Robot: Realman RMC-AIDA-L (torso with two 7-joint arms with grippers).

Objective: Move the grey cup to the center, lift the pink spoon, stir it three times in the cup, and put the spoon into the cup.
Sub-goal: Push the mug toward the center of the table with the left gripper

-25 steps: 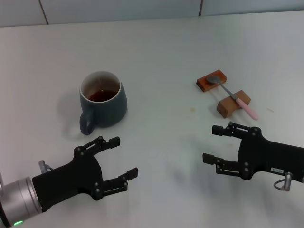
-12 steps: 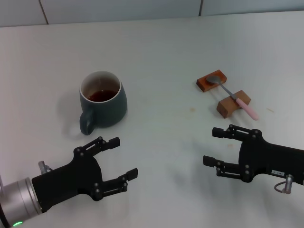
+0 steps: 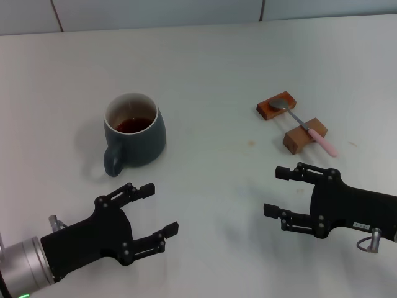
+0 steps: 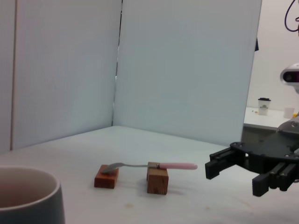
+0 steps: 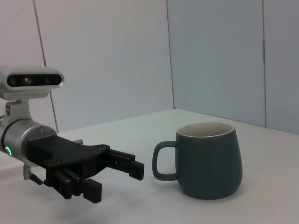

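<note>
the grey cup stands on the left part of the white table, its handle turned toward the robot and dark liquid inside, so the step in hand looks like the first one: bringing the cup to the middle. the left gripper hovers low just in front of the cup with its fingers spread wide, holding nothing. to do this well, it should probably close on the handle or the wall squarely and slide or carry the cup level and slowly so the liquid does not slosh. the right gripper hangs wide and empty near the pink spoon, which lies bridged across two brown wooden blocks on the right. the tabletop is plain and matte, and pale panel walls enclose it behind.
</note>
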